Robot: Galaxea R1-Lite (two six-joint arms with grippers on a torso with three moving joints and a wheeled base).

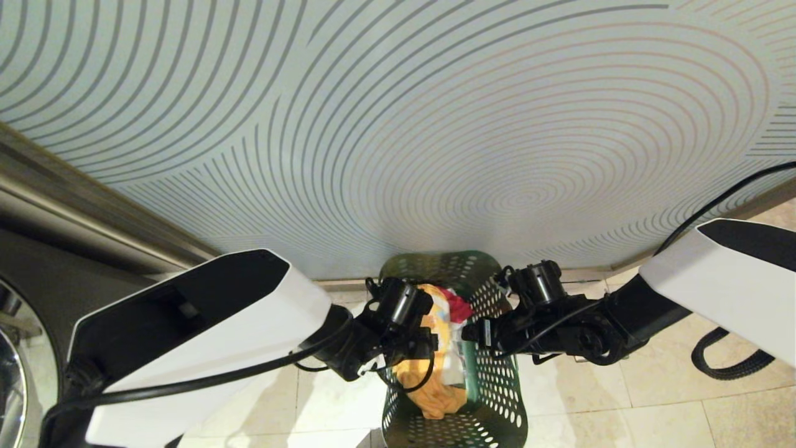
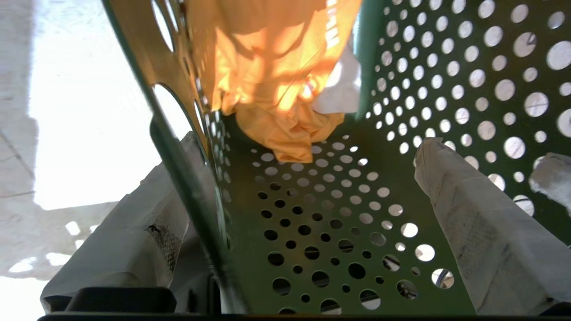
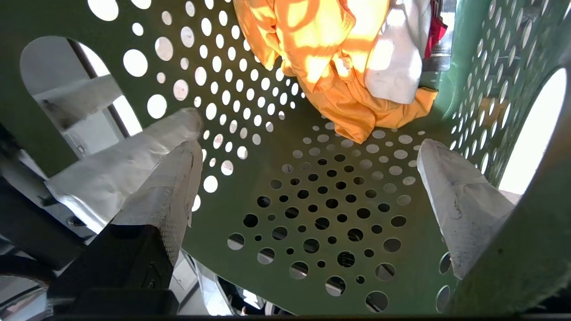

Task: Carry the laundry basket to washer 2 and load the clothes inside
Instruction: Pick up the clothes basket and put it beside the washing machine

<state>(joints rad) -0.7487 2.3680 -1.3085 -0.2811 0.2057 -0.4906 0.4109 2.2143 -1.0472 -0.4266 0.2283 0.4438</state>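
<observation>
The dark green perforated laundry basket point(image 1: 497, 386) stands on the tiled floor low in the middle of the head view. The clothes lie in it: a yellow-orange garment point(image 1: 435, 379), a white one point(image 1: 458, 364) and a red-pink one point(image 1: 457, 306). My left gripper point(image 2: 308, 147) is open and straddles the basket wall point(image 2: 196, 200), one finger point(image 2: 134, 232) outside and one finger point(image 2: 482, 232) inside. My right gripper point(image 3: 308, 145) is open inside the basket mouth, above the orange garment point(image 3: 339, 67), with nothing between its fingers. A dark grey washer point(image 1: 25, 323) with a chrome door ring shows at the far left; its number is out of view.
A pale wall point(image 1: 398, 124) with curved stripes rises right behind the basket. A metal sill point(image 1: 93, 211) runs along its foot on the left. A black corrugated cable point(image 1: 715, 364) hangs under my right arm over the beige tiles point(image 1: 622, 398).
</observation>
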